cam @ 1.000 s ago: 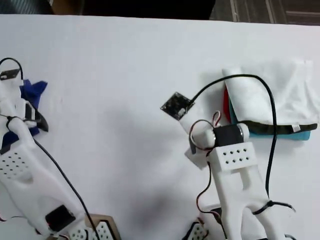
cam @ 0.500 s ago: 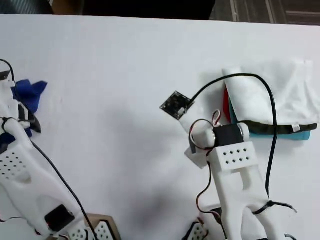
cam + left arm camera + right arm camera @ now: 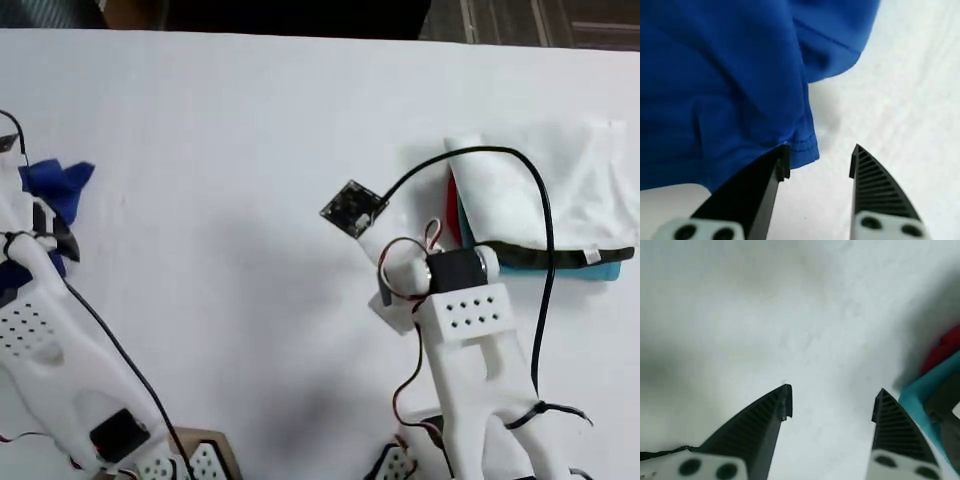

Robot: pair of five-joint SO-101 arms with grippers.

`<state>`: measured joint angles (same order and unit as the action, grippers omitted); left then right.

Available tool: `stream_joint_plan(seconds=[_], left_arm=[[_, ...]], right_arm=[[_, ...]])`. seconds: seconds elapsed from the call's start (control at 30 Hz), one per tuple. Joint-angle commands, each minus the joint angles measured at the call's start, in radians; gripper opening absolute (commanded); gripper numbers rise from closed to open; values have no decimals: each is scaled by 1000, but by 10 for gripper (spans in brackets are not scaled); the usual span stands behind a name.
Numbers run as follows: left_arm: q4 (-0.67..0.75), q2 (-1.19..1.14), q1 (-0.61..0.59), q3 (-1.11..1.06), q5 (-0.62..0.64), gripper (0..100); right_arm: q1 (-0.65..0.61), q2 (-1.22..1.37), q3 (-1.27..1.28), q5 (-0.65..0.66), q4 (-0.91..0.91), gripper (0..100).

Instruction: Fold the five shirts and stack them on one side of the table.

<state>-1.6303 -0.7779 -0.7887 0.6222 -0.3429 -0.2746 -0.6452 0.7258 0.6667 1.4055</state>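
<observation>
A crumpled blue shirt [image 3: 55, 185] lies at the table's left edge. In the left wrist view the blue shirt [image 3: 725, 85] is close up, and its stitched hem reaches just inside my open left gripper [image 3: 820, 157], beside one finger. At the right side sits a stack of folded shirts: a white one [image 3: 545, 190] on top, then black [image 3: 560, 257], teal [image 3: 560, 270] and red [image 3: 452, 210]. My right gripper [image 3: 833, 396] stands open over bare table, with the stack's teal edge [image 3: 927, 385] and red edge [image 3: 945, 347] just beside it.
The white table [image 3: 220, 150] stretches between the two arms. The right arm [image 3: 465, 315] stands close against the stack's near left corner, its black cable [image 3: 540, 230] arching over the white shirt. The left arm [image 3: 50, 360] runs along the table's left edge.
The left arm has shifted to the left, toward the table's edge, and the blue shirt's upper part stayed where it was. The right arm has not moved.
</observation>
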Motion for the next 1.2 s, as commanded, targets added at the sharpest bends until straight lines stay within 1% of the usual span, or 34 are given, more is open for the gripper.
stream_joint_plan(seconds=[0.0,0.17,0.3,0.37,0.47,0.53,0.73,0.8,0.9,0.93,1.03,1.17], left_arm=[[25,0,-6,38,2,218],[75,-55,-26,38,5,217],[84,-68,-43,38,-6,209],[83,-69,-43,38,-6,157],[86,-71,-43,33,-8,15],[86,-71,-41,30,-8,37],[55,-60,-25,38,-35,26],[-8,-52,11,62,-35,26],[-147,-26,87,137,-35,26],[-164,-8,115,151,-34,25],[-160,98,184,127,-34,25],[-160,284,342,-8,-32,25]], right_arm=[[2,-25,-37,8,-5,266],[4,-27,-37,8,-4,265],[4,-27,-37,8,-4,265],[4,-27,-37,8,-8,265],[4,-27,-37,8,-10,265],[4,-27,-37,8,-10,265],[4,-27,-37,6,-10,265],[4,-27,-35,2,-21,265],[18,-25,-9,-3,-85,265],[25,-25,8,-3,-114,265],[62,-25,72,-3,-191,265],[117,-25,153,-3,-288,265]])
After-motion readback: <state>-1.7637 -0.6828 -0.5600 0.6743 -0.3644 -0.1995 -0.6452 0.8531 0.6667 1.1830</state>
